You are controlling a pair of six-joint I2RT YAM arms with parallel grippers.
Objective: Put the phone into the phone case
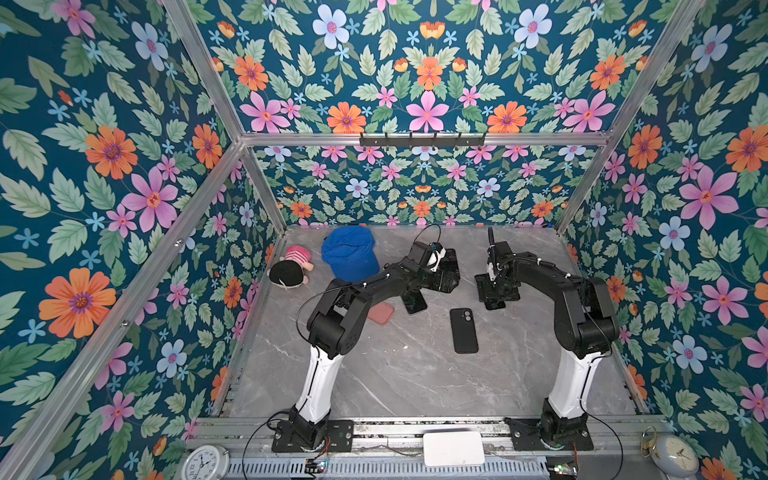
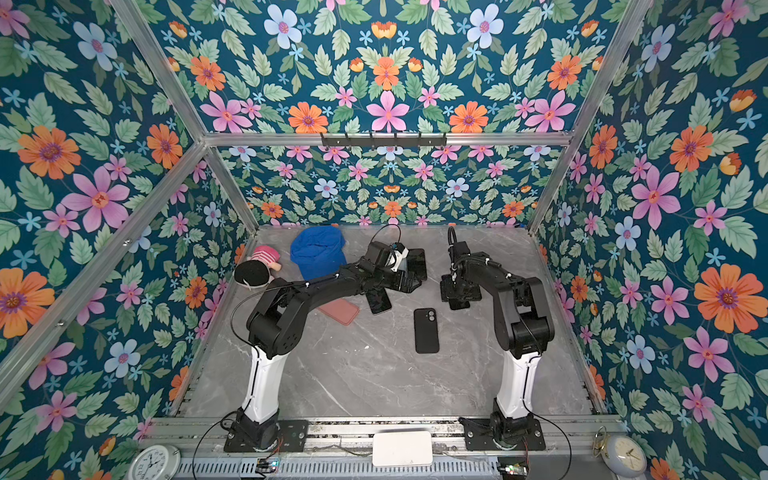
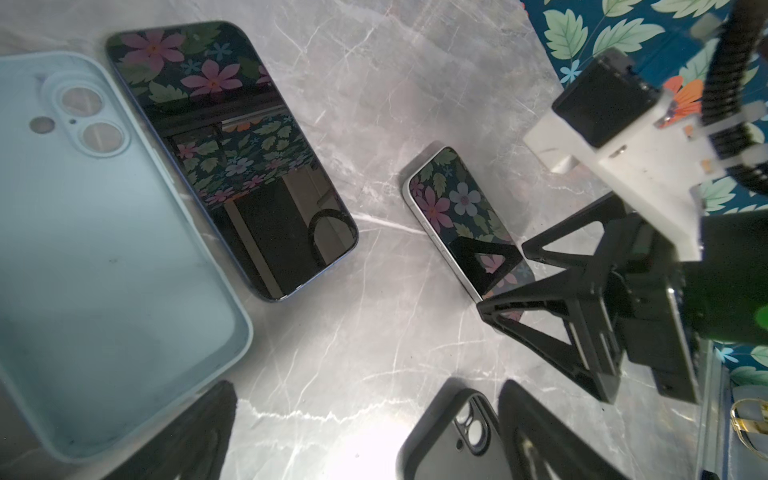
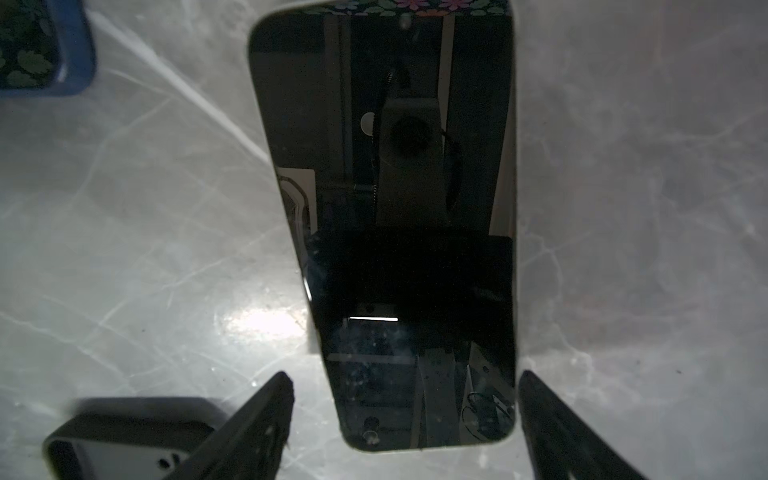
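A white-edged phone (image 4: 395, 208) lies screen-up on the marble table. My right gripper (image 4: 404, 376) stands open astride its near end, a finger on each long side; in the left wrist view it (image 3: 500, 277) hangs over that phone (image 3: 453, 208). A black phone case (image 1: 464, 330) lies flat mid-table in both top views, and its corner (image 4: 124, 440) shows beside my right fingers. My left gripper (image 3: 368, 390) hovers open over bare table, the black case (image 3: 453, 440) next to one finger. In a top view it (image 1: 444, 276) hangs left of the right gripper (image 1: 496, 291).
A blue-edged phone (image 3: 232, 158) lies screen-up beside a pale blue case (image 3: 104, 257). A dark phone (image 1: 415, 301) and a pink case (image 1: 381, 312) lie under my left arm. A blue cap (image 1: 349, 253) and a plush doll (image 1: 291, 268) sit back left.
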